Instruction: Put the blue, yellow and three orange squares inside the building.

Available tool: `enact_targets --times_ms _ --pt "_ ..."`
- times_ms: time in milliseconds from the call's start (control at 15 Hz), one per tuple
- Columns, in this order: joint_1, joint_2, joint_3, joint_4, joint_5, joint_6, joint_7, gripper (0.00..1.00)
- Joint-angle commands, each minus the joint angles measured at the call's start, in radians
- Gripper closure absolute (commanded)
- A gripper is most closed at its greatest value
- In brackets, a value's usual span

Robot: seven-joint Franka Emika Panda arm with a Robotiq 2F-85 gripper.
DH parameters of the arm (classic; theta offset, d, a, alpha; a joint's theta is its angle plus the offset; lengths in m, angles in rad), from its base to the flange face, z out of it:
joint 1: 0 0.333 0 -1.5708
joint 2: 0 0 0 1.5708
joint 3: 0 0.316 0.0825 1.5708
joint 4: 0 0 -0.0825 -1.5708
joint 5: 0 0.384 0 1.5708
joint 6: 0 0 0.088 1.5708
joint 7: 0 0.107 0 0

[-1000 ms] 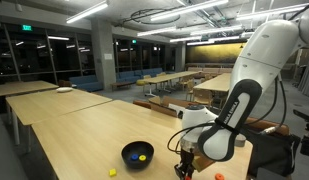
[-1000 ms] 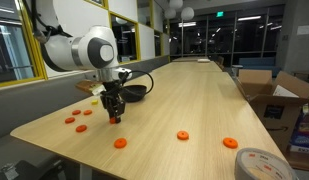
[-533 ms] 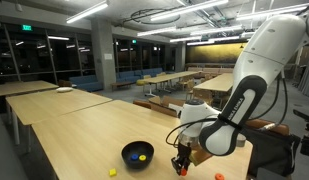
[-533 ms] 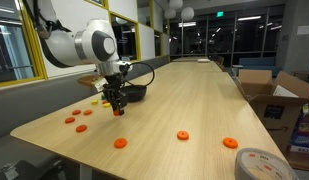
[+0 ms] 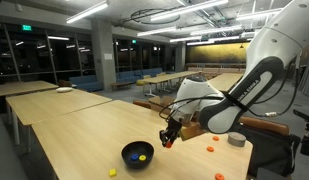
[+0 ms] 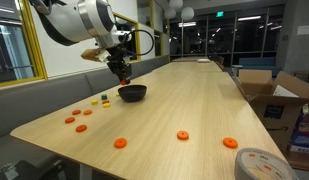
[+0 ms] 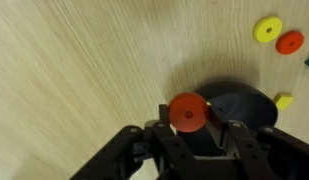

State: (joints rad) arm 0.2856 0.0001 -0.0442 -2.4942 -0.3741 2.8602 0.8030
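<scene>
Holding an orange disc (image 7: 186,111) clamped in your end effector (image 7: 186,118), you risk missing the bowl (image 7: 249,95) at lower right by releasing early.

A large office or campus common hall: rows of long wooden tables (image 5: 82,124), strip lights (image 5: 94,12), glass walls (image 5: 39,60).

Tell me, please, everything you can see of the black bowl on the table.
The black bowl is round, low and open-topped, with a glossy dark inside. It stands upright on the light wooden table. A yellow piece lies inside it. The gripper, shut on an orange disc, hangs higher up and to one side of it without touching, and in the wrist view hides part of its rim.
</scene>
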Motion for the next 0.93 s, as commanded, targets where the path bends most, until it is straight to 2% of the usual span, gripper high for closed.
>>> enact_targets --times_ms 0,400,867 --pt "-0.001 0.043 -0.001 0.079 -0.023 0.051 0.032 0.75" --pt "-0.008 0.188 0.013 0.26 0.057 0.064 -0.043 0.75" --pt "-0.065 0.373 0.084 0.439 0.273 0.022 -0.23 0.75"
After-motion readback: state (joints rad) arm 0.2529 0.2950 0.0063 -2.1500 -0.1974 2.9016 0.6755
